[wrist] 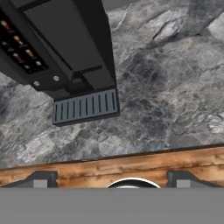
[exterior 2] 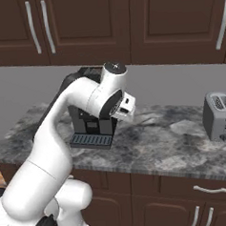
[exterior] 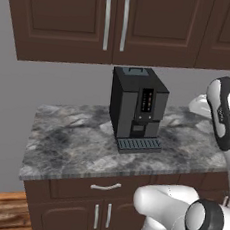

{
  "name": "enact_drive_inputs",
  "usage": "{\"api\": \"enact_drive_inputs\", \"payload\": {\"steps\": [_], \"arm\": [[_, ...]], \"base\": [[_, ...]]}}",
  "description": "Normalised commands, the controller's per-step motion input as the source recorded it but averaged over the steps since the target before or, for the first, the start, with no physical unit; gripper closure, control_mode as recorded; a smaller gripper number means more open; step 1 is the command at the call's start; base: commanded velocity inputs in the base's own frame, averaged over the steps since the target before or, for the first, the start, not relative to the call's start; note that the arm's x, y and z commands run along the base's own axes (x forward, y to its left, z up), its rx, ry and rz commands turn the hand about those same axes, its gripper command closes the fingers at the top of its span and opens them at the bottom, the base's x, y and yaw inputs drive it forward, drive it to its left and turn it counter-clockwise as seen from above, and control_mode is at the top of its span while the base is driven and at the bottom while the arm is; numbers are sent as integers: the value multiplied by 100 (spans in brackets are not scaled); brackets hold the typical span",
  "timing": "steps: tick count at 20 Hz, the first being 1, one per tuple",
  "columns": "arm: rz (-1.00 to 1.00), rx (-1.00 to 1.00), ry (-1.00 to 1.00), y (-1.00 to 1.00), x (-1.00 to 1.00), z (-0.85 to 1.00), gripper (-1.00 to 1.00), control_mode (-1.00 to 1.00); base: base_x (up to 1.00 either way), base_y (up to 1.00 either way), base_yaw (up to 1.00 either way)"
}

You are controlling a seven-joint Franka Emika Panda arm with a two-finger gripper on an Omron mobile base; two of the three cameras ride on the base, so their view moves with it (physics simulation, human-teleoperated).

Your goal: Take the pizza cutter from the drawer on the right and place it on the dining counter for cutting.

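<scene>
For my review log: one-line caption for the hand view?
Open gripper above a marbled counter, facing a black coffee machine.

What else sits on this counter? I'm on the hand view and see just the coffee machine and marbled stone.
Observer: A silver toaster stands at the right end of the counter, apart from the coffee machine.
Operator: Any drawer near it?
Observer: Yes, the right drawer sits just below the toaster and looks shut.
Operator: Anything under the coffee machine?
Observer: A left drawer with a curved handle, which also looks shut.
</scene>
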Motion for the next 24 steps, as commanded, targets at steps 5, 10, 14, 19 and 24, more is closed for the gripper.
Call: {"api": "enact_drive_inputs", "payload": {"steps": [5, 10, 14, 19, 24], "arm": [[-24, 12, 0, -51, -8, -30, -100, -100], [-28, 12, 0, -29, -8, -49, -100, -100], [-26, 14, 0, -35, -10, -54, -100, -100], [-22, 15, 0, -52, -13, -54, -100, -100], [-16, 11, 0, -64, -4, -51, -100, -100]], "base": [[0, 0, 0], [0, 0, 0], [0, 0, 0], [0, 0, 0], [0, 0, 0]]}}
